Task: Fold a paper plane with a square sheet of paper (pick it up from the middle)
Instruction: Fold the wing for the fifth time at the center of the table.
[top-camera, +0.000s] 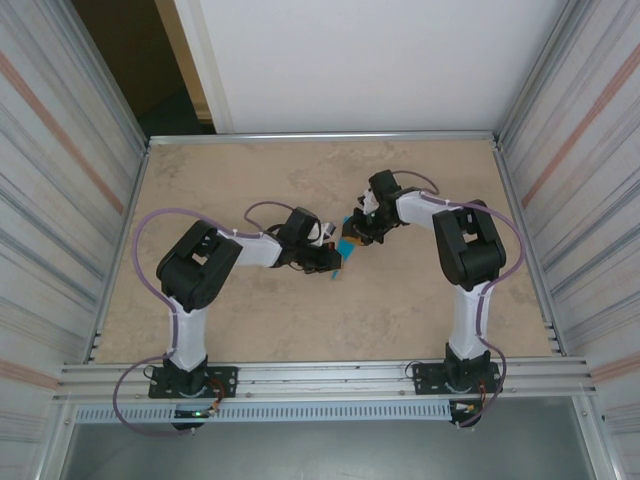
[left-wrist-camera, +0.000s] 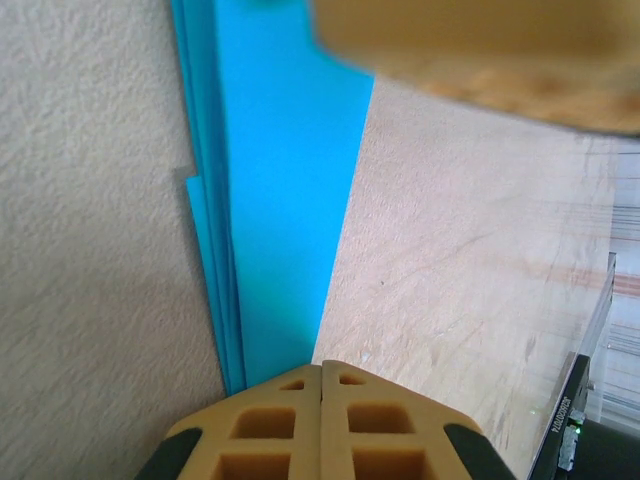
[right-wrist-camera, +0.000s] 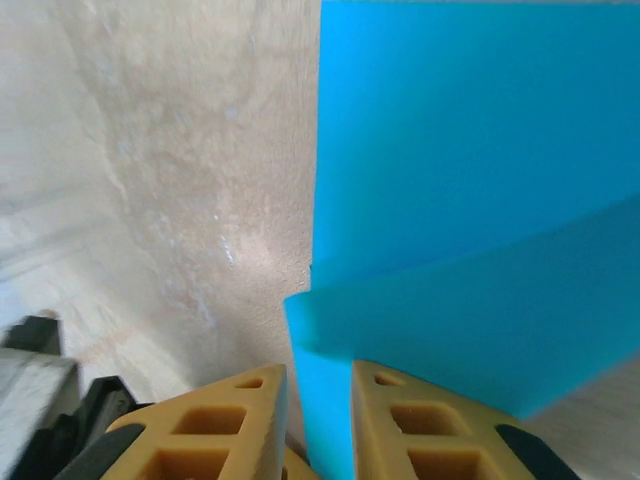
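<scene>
Mid-way across the beige table (top-camera: 250, 180), the paper plane (top-camera: 347, 247) lies between both arms, its long axis running straight out from the left gripper (left-wrist-camera: 320, 370), closed at its tip, while the right gripper (right-wrist-camera: 318, 370), narrowly parted, straddles its edge.

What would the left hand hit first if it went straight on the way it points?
Probably the blue paper and the table top, just under its fingertips; depth is unclear.

Black-and-white arms (top-camera: 195, 270) trail lilac cables (top-camera: 137, 250) and end in tan, pocketed fingers (left-wrist-camera: 400, 405).
</scene>
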